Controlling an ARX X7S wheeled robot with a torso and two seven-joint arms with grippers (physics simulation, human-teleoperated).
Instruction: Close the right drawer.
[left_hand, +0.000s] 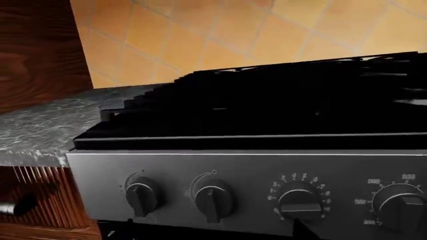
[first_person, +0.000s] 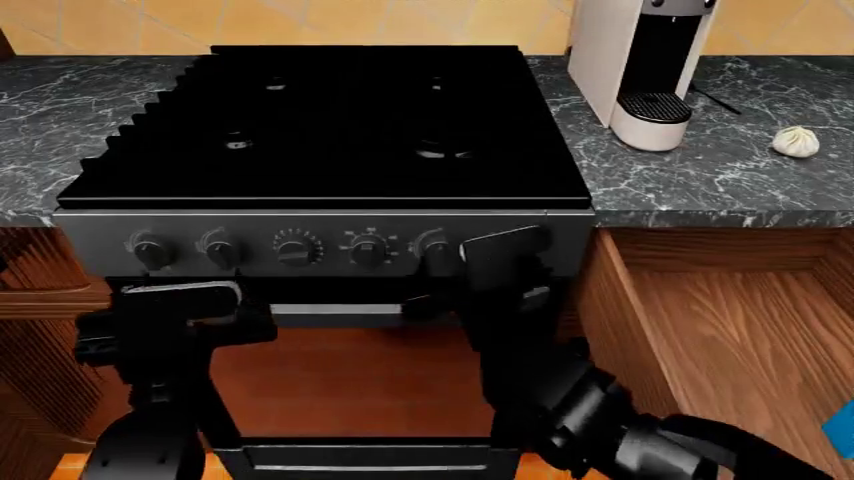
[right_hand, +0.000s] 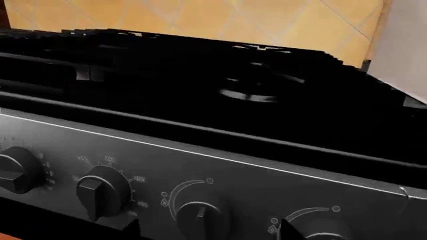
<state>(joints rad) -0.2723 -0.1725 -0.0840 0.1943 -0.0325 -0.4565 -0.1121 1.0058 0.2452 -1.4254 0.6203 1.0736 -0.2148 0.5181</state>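
Facing the stove (first_person: 334, 130), neither hand has reached the right drawer (first_person: 727, 340), open at lower right; whether either is clenched cannot be told. Next, the right hand (first_person: 501, 250) should swing rightward to the drawer's front and push.

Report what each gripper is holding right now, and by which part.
Nothing can be seen held. Both arms hang before the stove; neither touches the open right drawer. The fingers do not show clearly, so their state cannot be told.

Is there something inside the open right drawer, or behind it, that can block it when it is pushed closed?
Nothing visible does: the right drawer shows a wooden interior with a blue object in it. Its front is out of view.
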